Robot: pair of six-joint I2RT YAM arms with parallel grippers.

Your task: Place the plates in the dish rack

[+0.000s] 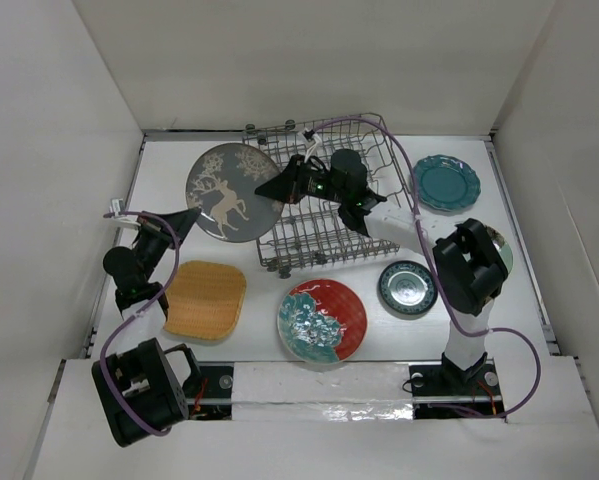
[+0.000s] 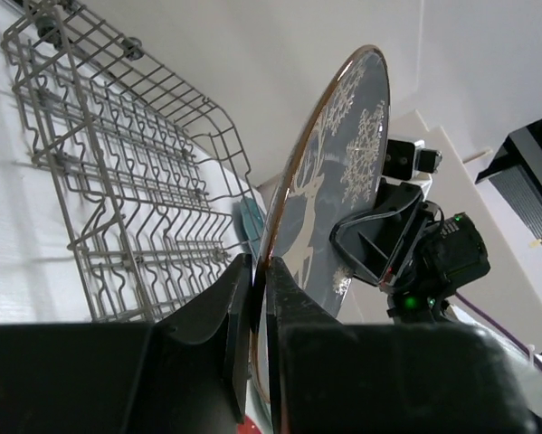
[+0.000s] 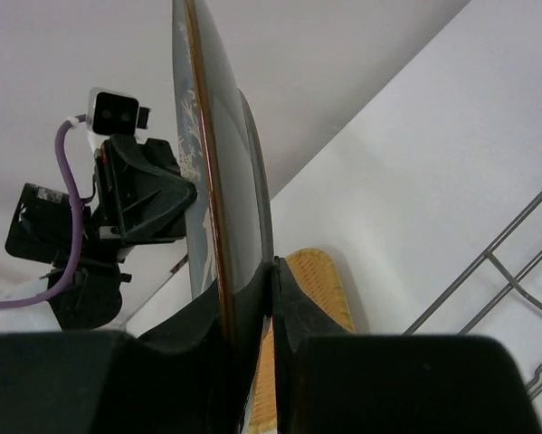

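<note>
At the left end of the rectangular grey wire dish rack (image 1: 299, 235), I have the grey-brown round plate with a pale deer pattern (image 1: 229, 195) pinched from both sides. The left jaws are clamped on its left rim and the right jaws on its right rim. It hangs tilted, not yet among the tines. 5 more lie flat on the white worktop (image 1: 259, 345): the orange textured rounded-square plate (image 1: 205, 299), the red-and-teal floral plate (image 1: 321, 320), the small dark teal-rimmed plate (image 1: 408, 287), the dark teal scalloped plate (image 1: 446, 182) and a light green plate partly hidden by the right arm.

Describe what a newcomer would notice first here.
The grey deer-patterned plate draws the eye, held between both arms at the dish rack's left end: the left arm's fingers pinch its left rim, the right arm's fingers its right. In front lie a red-and-teal plate and an orange plate.
</note>
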